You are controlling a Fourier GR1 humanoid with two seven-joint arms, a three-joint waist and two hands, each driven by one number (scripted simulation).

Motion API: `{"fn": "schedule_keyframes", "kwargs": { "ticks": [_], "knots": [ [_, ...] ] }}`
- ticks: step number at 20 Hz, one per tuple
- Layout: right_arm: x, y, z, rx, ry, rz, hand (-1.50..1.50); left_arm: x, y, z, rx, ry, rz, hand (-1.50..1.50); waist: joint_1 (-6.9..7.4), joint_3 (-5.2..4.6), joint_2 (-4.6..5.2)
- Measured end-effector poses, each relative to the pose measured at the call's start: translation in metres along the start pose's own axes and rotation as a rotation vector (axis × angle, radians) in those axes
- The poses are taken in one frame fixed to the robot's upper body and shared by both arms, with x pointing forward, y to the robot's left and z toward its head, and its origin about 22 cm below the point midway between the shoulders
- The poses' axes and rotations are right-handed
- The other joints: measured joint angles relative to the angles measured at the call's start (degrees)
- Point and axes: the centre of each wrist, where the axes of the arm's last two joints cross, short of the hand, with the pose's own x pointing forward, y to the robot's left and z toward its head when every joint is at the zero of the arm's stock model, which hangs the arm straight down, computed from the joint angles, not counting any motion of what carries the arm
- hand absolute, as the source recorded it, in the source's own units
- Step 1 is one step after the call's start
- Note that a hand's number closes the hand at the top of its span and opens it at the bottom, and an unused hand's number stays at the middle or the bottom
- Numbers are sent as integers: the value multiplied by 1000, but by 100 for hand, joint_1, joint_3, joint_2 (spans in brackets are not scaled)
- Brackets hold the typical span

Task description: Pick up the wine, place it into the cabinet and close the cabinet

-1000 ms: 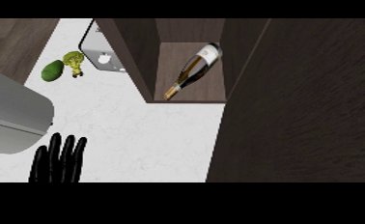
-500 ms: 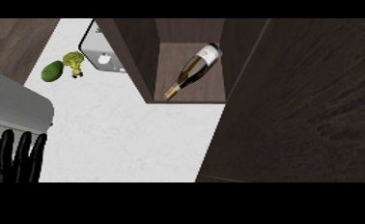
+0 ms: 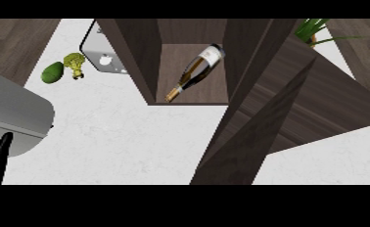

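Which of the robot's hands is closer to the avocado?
The left. Only a sliver of the left hand shows, at the view's left edge below the avocado. The right hand is out of view, so its distance cannot be judged.

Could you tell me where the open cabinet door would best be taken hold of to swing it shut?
Probably at the cabinet door's free edge, nearest the view's lower edge, coming from its right face. It stands open from the cabinet, where the wine bottle lies tilted, so pushing leftward there should close it.
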Motion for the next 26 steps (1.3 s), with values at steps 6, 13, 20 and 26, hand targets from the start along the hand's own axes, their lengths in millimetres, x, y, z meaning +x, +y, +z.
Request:
{"fn": "schedule_keyframes", "kwargs": {
  "ticks": [6, 13, 20, 26],
  "knots": [
    [4, 8, -6, -102, -34, 68, 150, 5, 14, -5, -19, 10, 6, -150, 31, -1, 4],
    [10, 12, -14, -155, -75, 170, 150, 9, 21, -11, -32, 14, 50, -150, 77, -2, 23],
    [21, 14, -30, -99, -94, 195, 150, 6, 13, -19, -41, 17, 85, -150, 117, -2, 59],
    [35, 17, -86, -74, -136, 161, 150, 4, 14, -28, -42, 18, 97, -150, 201, -1, 79]
  ]
}}
